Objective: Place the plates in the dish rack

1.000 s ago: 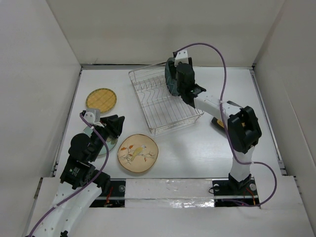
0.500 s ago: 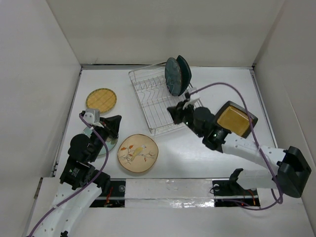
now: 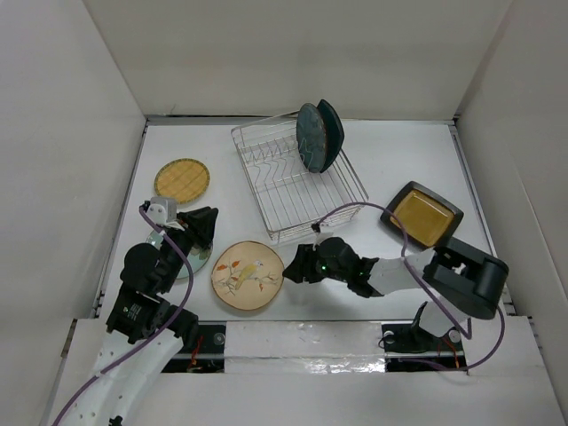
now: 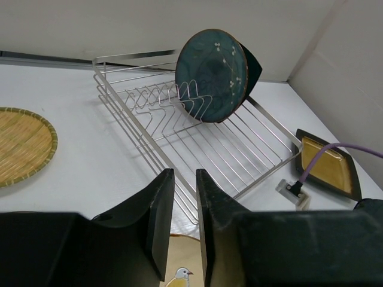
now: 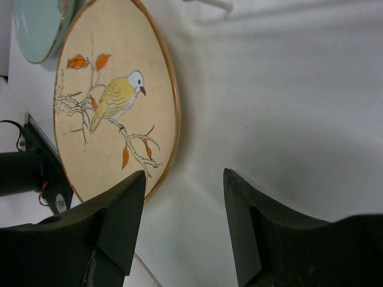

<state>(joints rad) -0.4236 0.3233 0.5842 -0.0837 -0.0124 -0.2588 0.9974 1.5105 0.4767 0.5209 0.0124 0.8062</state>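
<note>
The dish rack [image 3: 297,191] stands at the back centre, also in the left wrist view [image 4: 197,140]. The dark teal round plate [image 3: 310,138] [image 4: 209,75] stands upright in it, with the teal square plate [image 3: 329,131] [image 4: 255,63] right behind. The cream floral plate [image 3: 248,275] [image 5: 114,101] lies flat at the front. My right gripper [image 3: 297,266] [image 5: 182,203] is open and empty, low at that plate's right rim. My left gripper [image 3: 201,226] [image 4: 185,200] is nearly shut with a narrow gap, empty, above the pale green plate [image 3: 193,264] [image 5: 39,24], which my arm partly hides.
The yellow checked plate [image 3: 182,179] [image 4: 21,146] lies at the back left. The amber black-rimmed square plate [image 3: 423,216] [image 4: 328,164] lies to the right of the rack. White walls enclose the table on three sides. The right arm's purple cable arcs over the rack's front corner.
My right arm left the dark teal plate standing in the rack and swung down and forward to the cream plate's right rim. My left arm has barely moved.
</note>
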